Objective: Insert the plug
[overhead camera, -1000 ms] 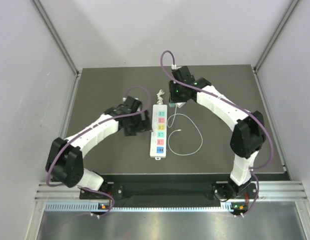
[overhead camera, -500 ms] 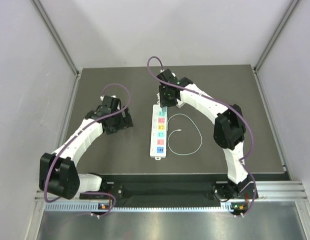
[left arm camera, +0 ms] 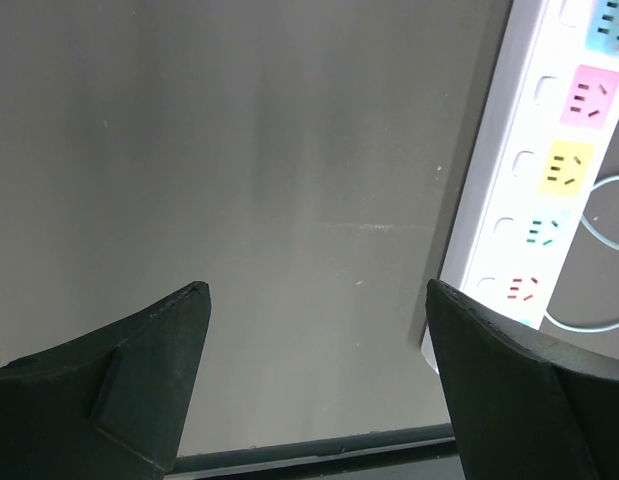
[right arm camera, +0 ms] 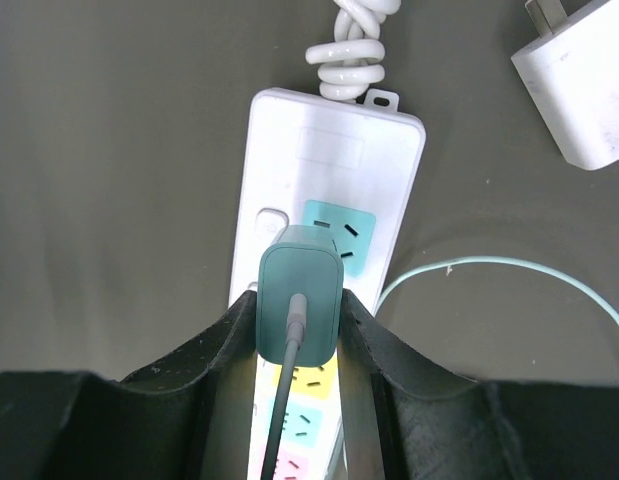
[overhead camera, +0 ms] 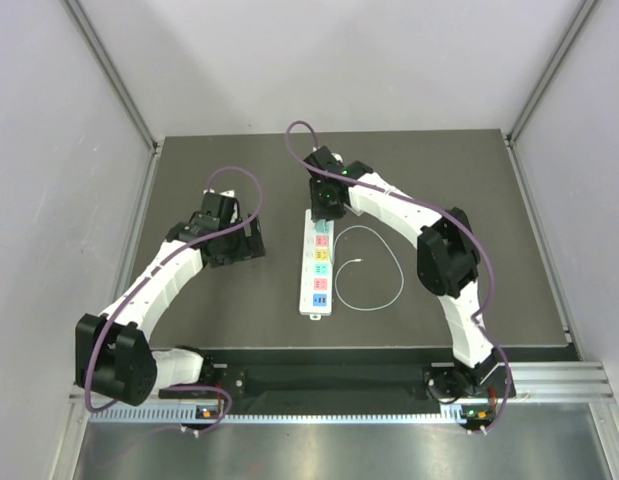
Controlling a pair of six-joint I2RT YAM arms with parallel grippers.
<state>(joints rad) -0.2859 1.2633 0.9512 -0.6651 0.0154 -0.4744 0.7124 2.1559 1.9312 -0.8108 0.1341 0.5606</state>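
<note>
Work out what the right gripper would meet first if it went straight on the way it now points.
The power strip: the right gripper holds the plug above its sockets, near the teal socket. The gap left is unclear.

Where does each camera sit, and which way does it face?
Top external: above, behind the arms, looking down at the table; both arms show.
Left wrist: looks down at table and power strip; open left pincer shows.
Right wrist: looks down at the strip's end; right pincer clamps the plug.
Both wrist views share the power strip.
</note>
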